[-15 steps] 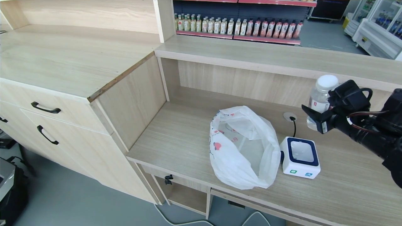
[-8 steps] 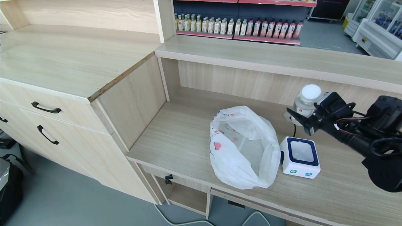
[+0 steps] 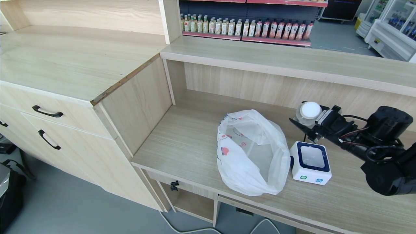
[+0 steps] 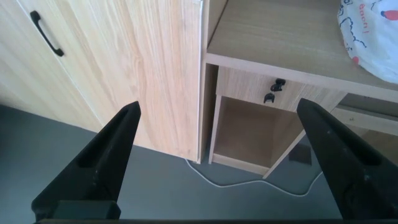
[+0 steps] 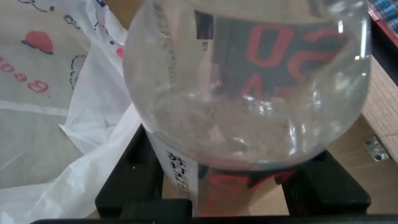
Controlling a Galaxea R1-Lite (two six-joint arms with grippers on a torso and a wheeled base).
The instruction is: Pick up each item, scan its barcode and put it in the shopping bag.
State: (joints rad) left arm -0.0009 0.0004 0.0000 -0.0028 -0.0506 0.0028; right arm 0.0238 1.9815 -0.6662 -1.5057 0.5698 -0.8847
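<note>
Wood counter; drawers left; btl shelf behind.

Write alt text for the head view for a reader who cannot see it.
The right tool holds a clear water bottle, white cap toward the camera, over the counter just behind a small white scanner. An open white plastic bag lies beside the scanner, on its left. Farther back stands a shelf of drinks.

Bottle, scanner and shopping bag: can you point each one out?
bottle (image 3: 310, 110), head view, on its white cap.
scanner (image 3: 312, 157), head view, on its top window.
shopping bag (image 3: 240, 175), head view, on its white front wall.
</note>
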